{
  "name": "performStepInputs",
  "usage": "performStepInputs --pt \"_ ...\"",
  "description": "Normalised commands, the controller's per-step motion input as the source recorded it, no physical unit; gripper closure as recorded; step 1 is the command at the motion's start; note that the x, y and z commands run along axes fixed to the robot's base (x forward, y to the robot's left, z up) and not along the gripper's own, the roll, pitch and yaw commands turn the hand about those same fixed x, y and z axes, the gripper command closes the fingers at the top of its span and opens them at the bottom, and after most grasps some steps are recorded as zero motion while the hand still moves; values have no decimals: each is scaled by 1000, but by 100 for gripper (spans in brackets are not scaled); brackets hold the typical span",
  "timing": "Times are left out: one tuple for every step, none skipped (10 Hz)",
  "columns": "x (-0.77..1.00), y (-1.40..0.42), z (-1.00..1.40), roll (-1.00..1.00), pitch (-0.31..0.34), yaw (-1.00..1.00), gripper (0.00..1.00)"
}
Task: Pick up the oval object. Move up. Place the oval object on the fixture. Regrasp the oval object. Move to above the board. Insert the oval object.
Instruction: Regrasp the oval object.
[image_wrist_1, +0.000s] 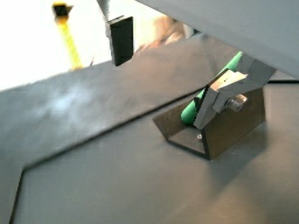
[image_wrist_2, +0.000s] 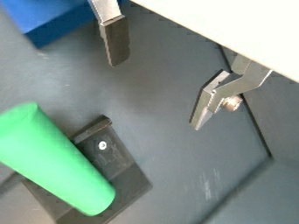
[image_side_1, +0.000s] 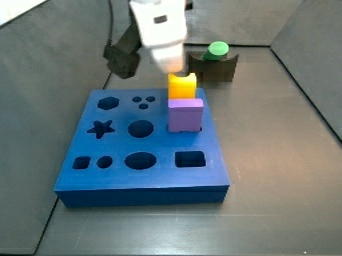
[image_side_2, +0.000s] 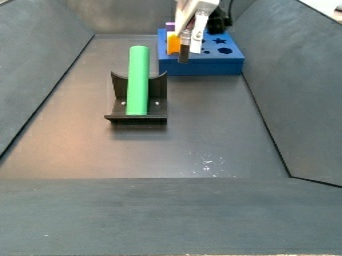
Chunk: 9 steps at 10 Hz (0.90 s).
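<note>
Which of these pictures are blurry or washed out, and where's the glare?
In a wrist view, a pale glare patch on the sloped side wall, and the gripper looks sharp. In a wrist view, the green peg is close and blurred, with a blown-out white area above. In a side view, the board is evenly lit. In a side view, the fixture is sharp.
</note>
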Motion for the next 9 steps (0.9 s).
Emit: performStepInputs --pt "7 -12 -35 559 604 -560 0" --pt "22 -11 -33 435 686 -401 0" --pt "59 -4 -24 283 723 -120 0" --pt "56 -20 -26 236 702 63 0" --pt "63 -42 -4 189 641 254 0" --pt "66 -44 0 169 593 324 0" --pt "71 -42 -12 139 399 444 0" --pt "69 -43 -12 128 316 469 0" --pt "65 -43 -10 109 199 467 0"
